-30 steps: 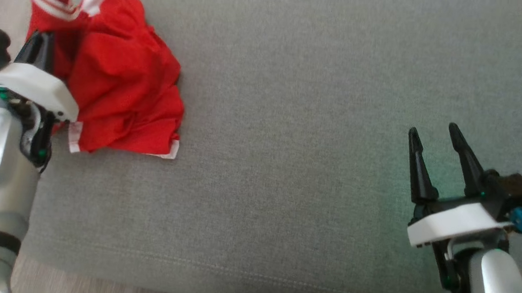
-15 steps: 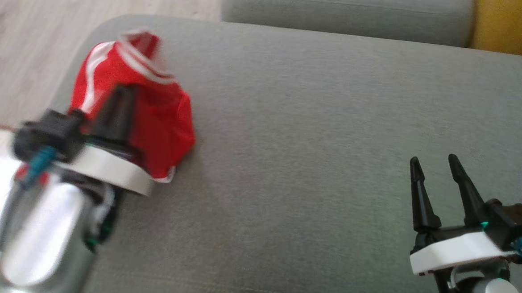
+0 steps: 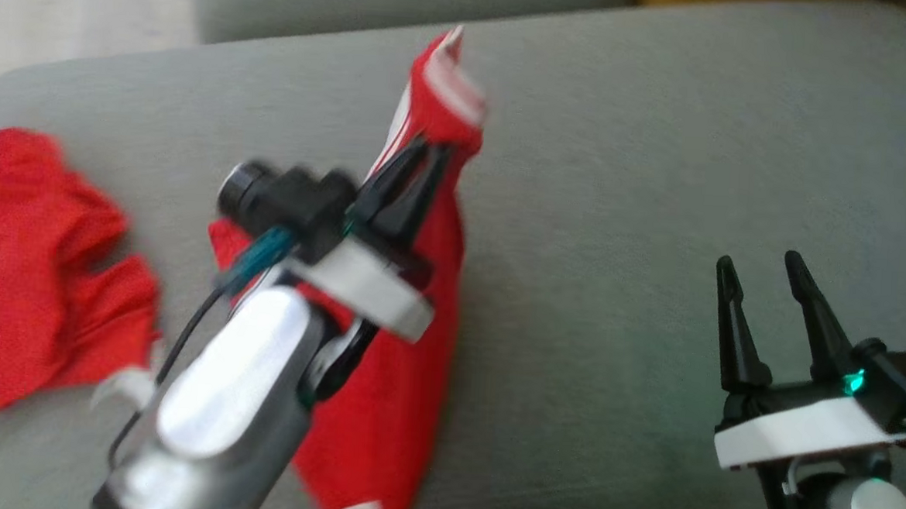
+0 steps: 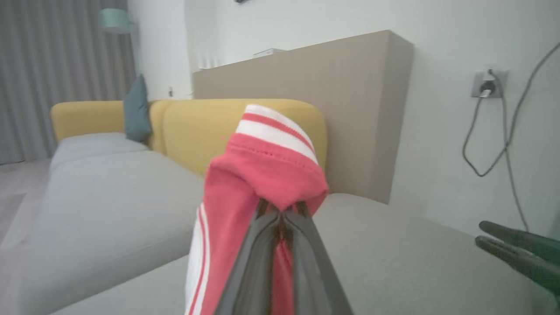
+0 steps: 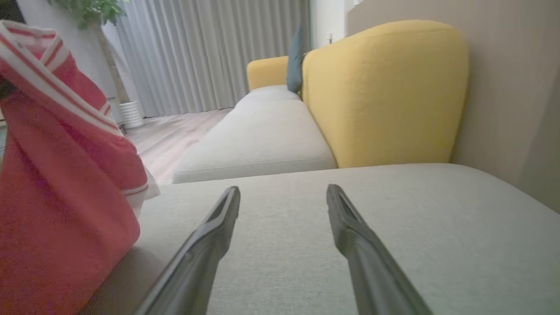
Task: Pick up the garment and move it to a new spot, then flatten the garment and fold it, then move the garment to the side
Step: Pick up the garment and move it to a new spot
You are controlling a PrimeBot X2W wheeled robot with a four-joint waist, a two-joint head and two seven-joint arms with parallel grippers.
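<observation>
1. My left tool (image 3: 427, 151) is clamped shut on the garment (image 3: 408, 376). The fingers are pressed together with a bunch of red cloth pinched at the tips, and the left wrist view shows almost no gap between them.
2. The garment is red with white stripes. A striped edge sticks up above the fingertips and the rest hangs down from the grip, over the gray sofa seat (image 3: 620, 178).
3. The hanging part runs out of the bottom of the head view, so I cannot tell whether it touches the seat.
4. A red heap with white trim (image 3: 26, 263) lies on the seat at the far left of the head view. It is a separate garment, not joined to the held part.
5. My right tool (image 3: 759, 263) is at the lower right of the head view, well apart from the garment. Its fingers are spread wide over bare seat with nothing between them.
6. In the right wrist view the garment hangs at the left edge, well to the left of my right fingers.
7. Behind are a yellow backrest (image 5: 385, 87), a teal pillow (image 4: 136, 109), gray curtains (image 5: 197, 52) and a wall socket with a cable (image 4: 485, 85).
8. The head view is blurred around my left arm.
</observation>
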